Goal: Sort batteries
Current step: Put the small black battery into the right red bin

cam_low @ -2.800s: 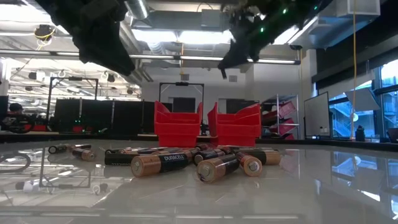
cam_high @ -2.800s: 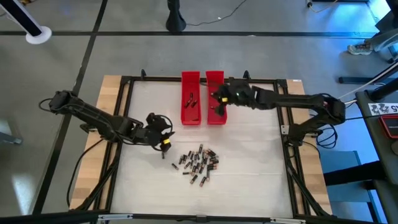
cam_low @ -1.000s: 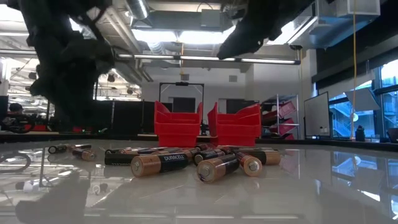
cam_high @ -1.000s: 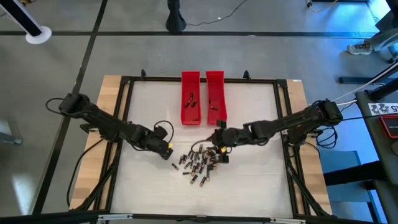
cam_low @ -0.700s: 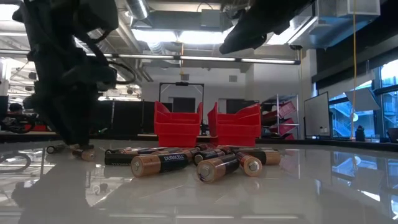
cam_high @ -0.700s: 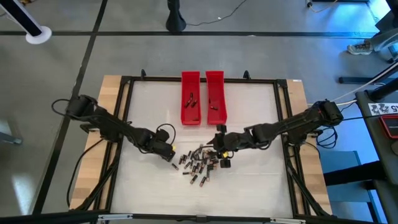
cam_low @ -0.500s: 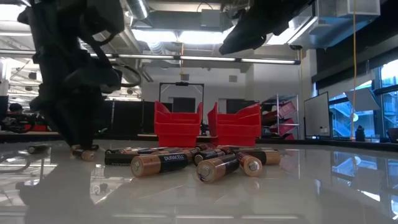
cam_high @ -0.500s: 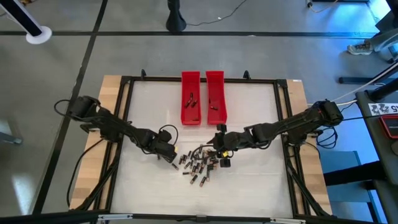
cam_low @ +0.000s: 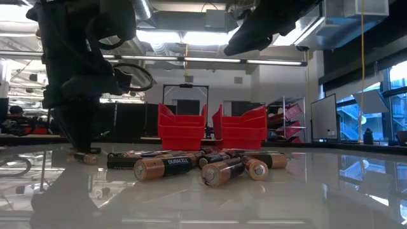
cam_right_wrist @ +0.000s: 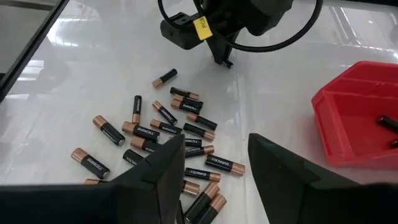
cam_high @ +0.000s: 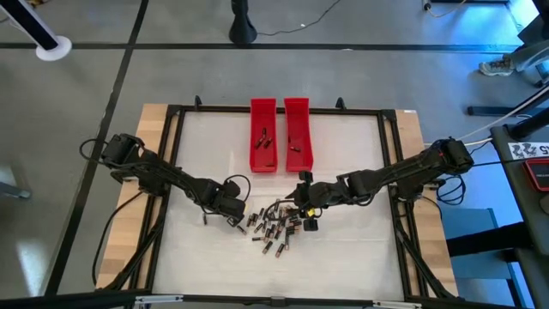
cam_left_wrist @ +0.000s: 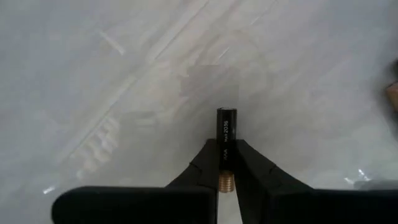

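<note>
A single battery is now being clamped between the fingers of the left gripper, jaws that were standing apart a second ago having been brought together at the left edge of the batteries scattered on the white table. The right gripper is being held above the pile's right side, unmoved over the last half second, its jaws parted around nothing. A few more batteries are being kept in the two red trays behind
</note>
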{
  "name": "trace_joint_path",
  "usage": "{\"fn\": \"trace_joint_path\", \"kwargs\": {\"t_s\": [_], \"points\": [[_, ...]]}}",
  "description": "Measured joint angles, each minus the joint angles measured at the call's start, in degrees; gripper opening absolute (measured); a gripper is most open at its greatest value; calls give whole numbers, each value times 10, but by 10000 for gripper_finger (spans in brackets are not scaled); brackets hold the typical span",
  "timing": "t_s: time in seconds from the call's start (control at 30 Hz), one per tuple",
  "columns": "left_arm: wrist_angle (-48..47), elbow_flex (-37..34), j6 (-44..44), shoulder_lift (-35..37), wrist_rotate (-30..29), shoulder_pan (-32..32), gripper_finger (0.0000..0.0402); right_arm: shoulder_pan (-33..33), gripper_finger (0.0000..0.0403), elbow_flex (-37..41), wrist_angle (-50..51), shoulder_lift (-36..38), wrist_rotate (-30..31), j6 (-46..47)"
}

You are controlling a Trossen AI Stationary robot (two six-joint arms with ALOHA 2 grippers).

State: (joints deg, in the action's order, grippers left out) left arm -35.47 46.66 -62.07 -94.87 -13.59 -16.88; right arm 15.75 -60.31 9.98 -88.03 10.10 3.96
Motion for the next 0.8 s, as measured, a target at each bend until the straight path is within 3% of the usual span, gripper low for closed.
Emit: {"fn": "trace_joint_path", "kwargs": {"t_s": [0.13,0.27,0.43,0.57,0.8], "points": [[7,0,17,16,-16,0,23,0,179,0,1,0,0,3],[21,4,40,55,-82,-3,15,0,179,0,-10,0,0,3],[90,8,112,119,-113,-15,15,0,179,0,-50,-2,19,-1],[177,9,198,164,-144,-20,16,0,179,6,-134,-22,34,-10],[290,5,321,185,-143,-42,15,-5,179,82,-397,-38,65,-31]]}}
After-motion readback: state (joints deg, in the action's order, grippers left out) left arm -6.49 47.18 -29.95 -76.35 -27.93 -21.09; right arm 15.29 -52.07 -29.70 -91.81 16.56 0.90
